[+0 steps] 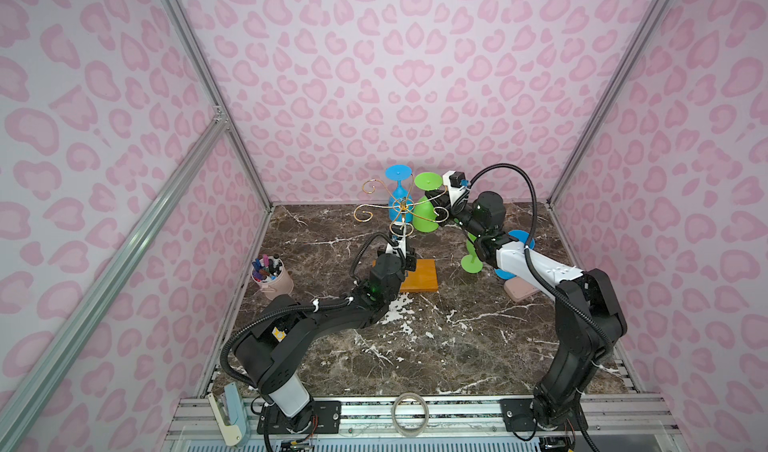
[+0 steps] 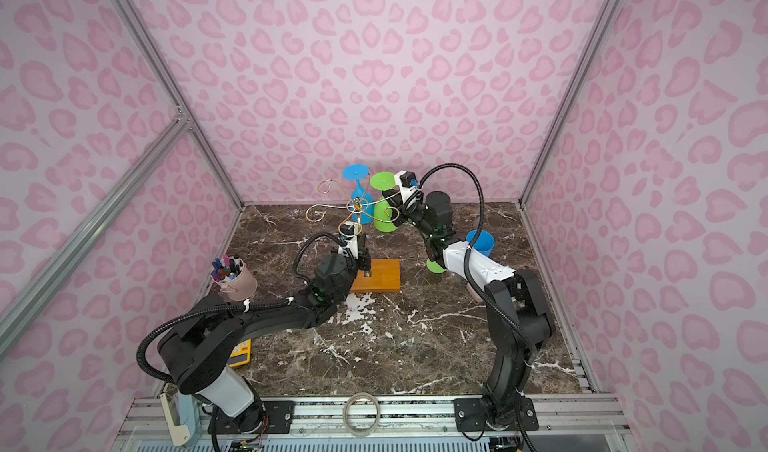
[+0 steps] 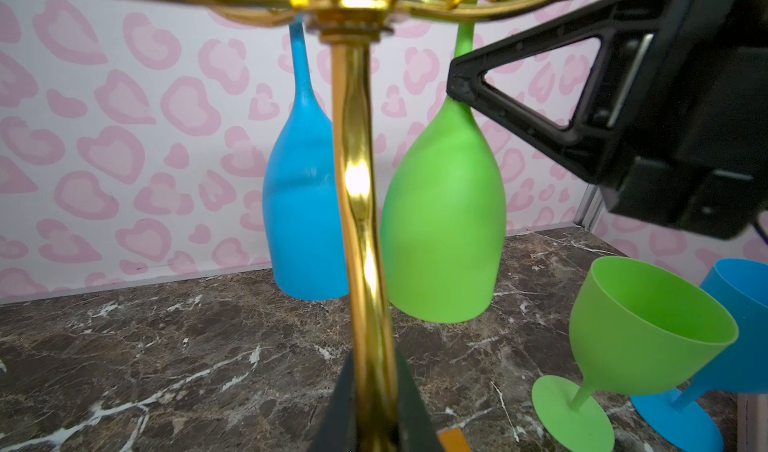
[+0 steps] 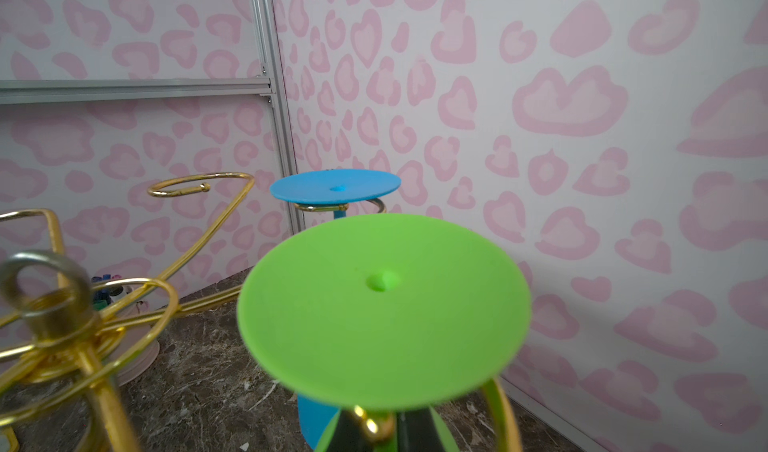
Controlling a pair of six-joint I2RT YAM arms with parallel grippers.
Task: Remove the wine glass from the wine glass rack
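Observation:
The wine glass rack (image 1: pixel 401 210) is a gold wire stand on an orange wooden base (image 1: pixel 422 277). A green wine glass (image 1: pixel 424 216) hangs upside down from one of its scroll arms, its round foot (image 4: pixel 382 313) on top. My right gripper (image 1: pixel 433 198) is shut on this glass's stem, just under the foot (image 4: pixel 374 425). Beside it hangs a blue wine glass (image 1: pixel 399 203), also upside down. My left gripper (image 3: pixel 372 408) is shut on the rack's gold post (image 3: pixel 357 180), high up below the scroll arms.
A green glass (image 3: pixel 640 329) and a blue glass (image 3: pixel 744 304) stand upright on the marble table to the right of the rack, under my right arm. A pink cup of pens (image 1: pixel 272 277) stands at the left. A tape roll (image 1: pixel 410 414) lies on the front rail.

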